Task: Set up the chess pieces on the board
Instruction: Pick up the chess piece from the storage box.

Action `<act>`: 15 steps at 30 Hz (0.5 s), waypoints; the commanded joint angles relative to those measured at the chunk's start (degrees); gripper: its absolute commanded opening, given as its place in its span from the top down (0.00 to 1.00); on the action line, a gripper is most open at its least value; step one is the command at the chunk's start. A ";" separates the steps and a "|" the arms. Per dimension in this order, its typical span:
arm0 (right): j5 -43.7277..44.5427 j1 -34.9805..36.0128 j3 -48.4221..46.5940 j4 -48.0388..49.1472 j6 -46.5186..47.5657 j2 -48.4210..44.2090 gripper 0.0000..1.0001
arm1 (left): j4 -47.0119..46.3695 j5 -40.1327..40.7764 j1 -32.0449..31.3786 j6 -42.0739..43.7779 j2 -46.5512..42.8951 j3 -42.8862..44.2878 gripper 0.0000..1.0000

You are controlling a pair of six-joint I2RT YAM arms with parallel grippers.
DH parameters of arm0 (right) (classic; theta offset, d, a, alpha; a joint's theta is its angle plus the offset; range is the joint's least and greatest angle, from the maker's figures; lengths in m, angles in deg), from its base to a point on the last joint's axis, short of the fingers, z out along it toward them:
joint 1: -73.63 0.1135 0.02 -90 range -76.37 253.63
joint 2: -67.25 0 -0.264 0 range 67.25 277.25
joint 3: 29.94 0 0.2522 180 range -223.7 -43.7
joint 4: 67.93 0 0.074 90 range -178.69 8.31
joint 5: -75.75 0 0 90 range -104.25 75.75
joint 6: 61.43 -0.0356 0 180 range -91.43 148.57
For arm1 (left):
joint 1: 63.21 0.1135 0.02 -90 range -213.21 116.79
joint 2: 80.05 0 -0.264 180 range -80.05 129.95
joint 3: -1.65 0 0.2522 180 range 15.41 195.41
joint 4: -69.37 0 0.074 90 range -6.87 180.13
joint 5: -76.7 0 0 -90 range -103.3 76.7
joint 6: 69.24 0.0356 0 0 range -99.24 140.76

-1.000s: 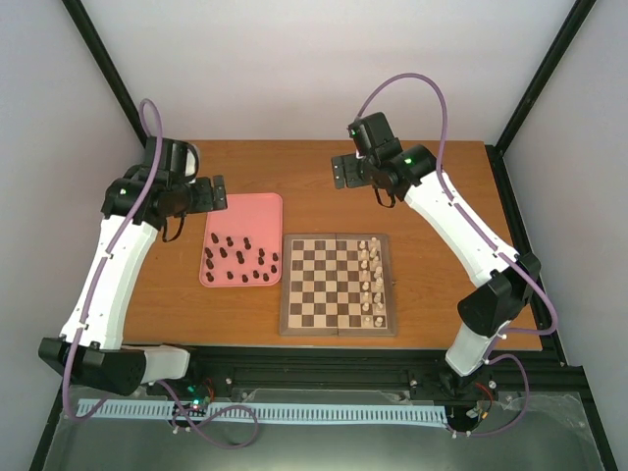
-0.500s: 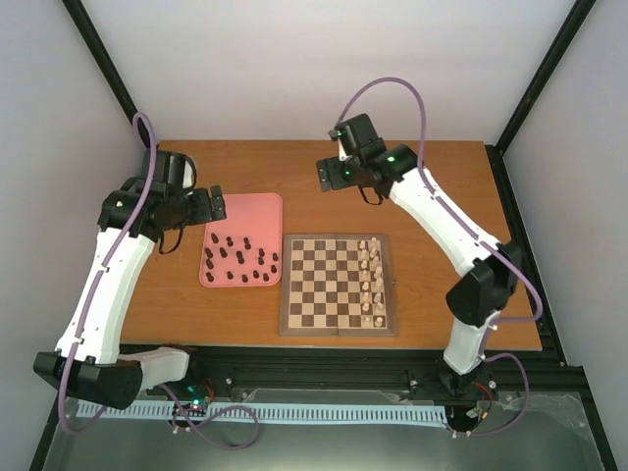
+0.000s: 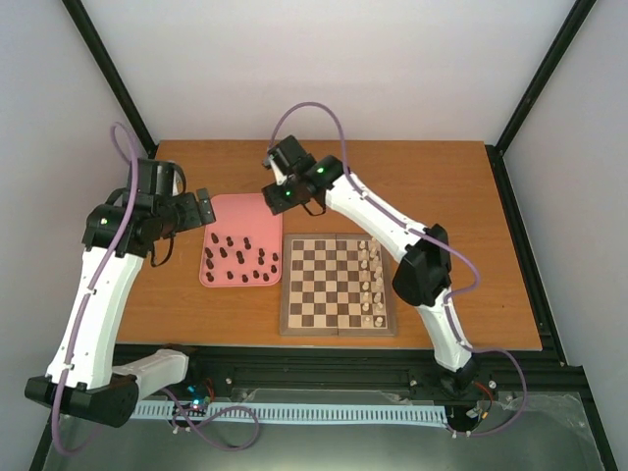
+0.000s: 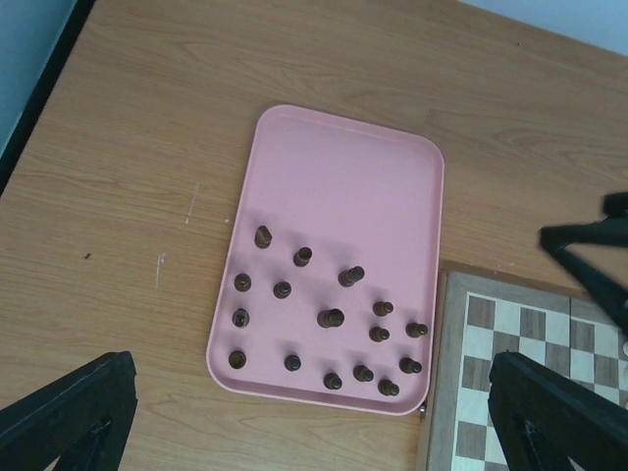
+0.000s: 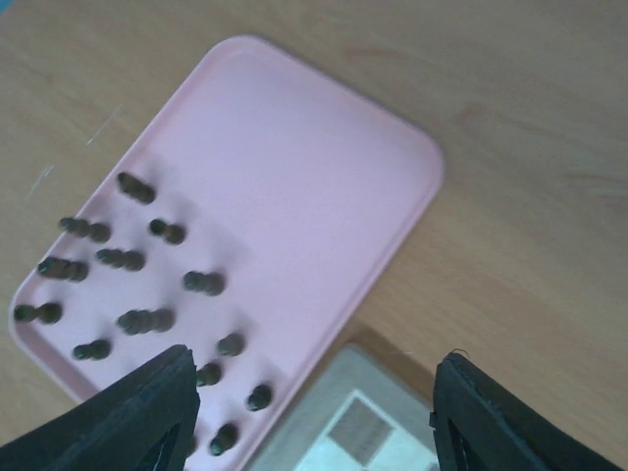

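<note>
Hovering over the far right corner of the pink tray (image 3: 245,208), the right end effector (image 3: 274,189) shows fingers apart, nothing between them; the left end effector (image 3: 201,208) hangs by the tray's far left edge, fingers wide apart, also empty. All the dark chess pieces (image 3: 238,259) crowd the tray's near half, apparently upright, long axis vertical. No dark ones are on the board (image 3: 319,285), just right of the tray on the desk (image 3: 432,186), with cream pieces (image 3: 371,280) along its right side. Pieces lie nearward of both end effectors; the right looks nearer the board-side cluster
</note>
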 commanded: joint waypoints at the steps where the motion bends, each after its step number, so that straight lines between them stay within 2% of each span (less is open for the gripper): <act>1: -3.97 3.02 -2.03 -1.85 -1.17 3.32 0.36 | 1.51 2.75 0.26 -1.87 -2.58 0.57 0.00; 15: -3.16 7.98 -3.30 -5.04 0.70 6.89 0.40 | 2.08 1.67 0.26 -1.34 -2.03 1.16 0.00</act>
